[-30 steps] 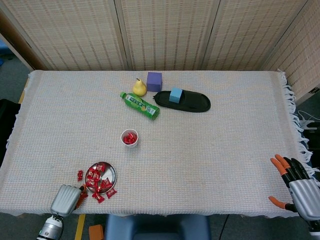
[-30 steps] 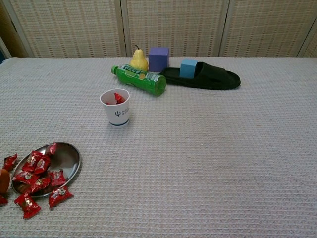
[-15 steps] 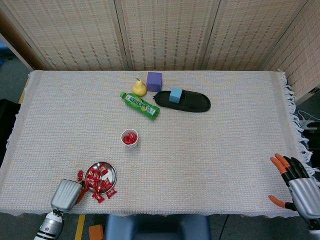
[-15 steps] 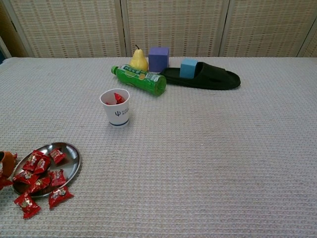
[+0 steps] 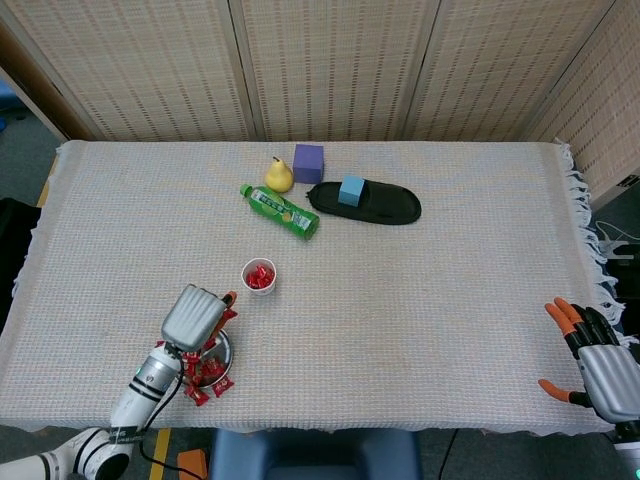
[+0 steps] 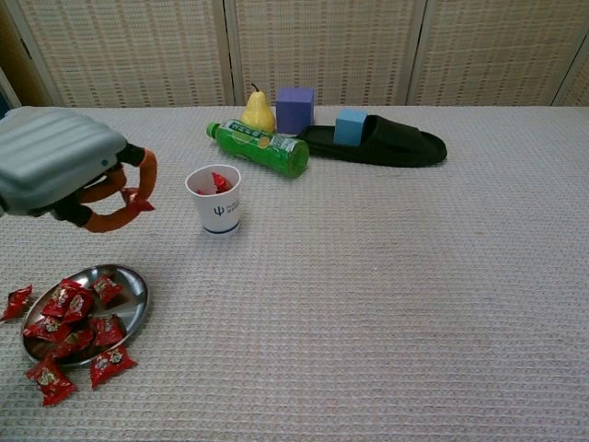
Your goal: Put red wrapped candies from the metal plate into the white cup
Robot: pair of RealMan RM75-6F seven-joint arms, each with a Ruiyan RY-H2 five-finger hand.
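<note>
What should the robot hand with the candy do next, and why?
Probably carry it a little further toward the white cup and over its mouth. The left hand pinches a red wrapped candy raised above the metal plate, short of the cup's rim.

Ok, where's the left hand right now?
In the chest view the left hand is raised at the left side, above the metal plate and just left of the white cup, pinching a red candy.

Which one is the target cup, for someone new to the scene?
From the green plastic bottle lying near the table's far edge, come toward the robot. The white paper cup stands upright there, alone on the cloth. It is the only cup, with red candies inside.
</note>
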